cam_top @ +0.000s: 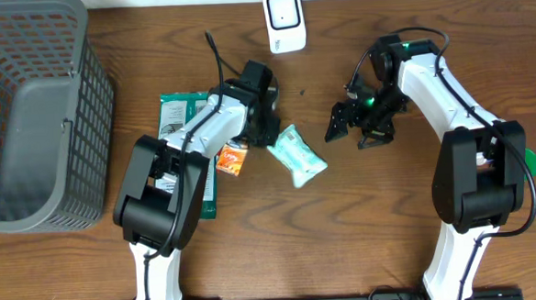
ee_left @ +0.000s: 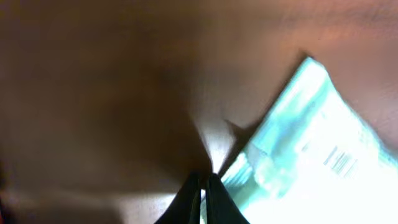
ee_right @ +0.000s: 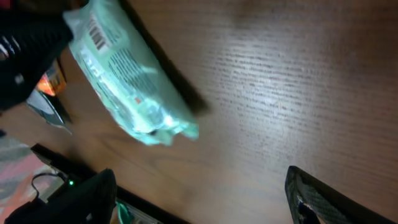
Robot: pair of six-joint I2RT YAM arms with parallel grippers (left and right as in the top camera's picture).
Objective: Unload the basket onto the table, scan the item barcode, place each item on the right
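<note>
Left gripper [cam_top: 274, 137] clamped on the upper-left seam of the mint packet [cam_top: 299, 157], mid-table. Long axis diagonal, upper-left to lower-right seen from overhead. Right gripper [cam_top: 353, 133] spread wide, empty, near its right side.

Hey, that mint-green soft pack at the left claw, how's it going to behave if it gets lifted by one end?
Probably floppy: the mint-green soft pack looks pillowy with a crimped film end, so it should sag from the left claw. It is likely light for its size. The shiny wrapper may be slippery, but being flattish, it shouldn't roll.
</note>
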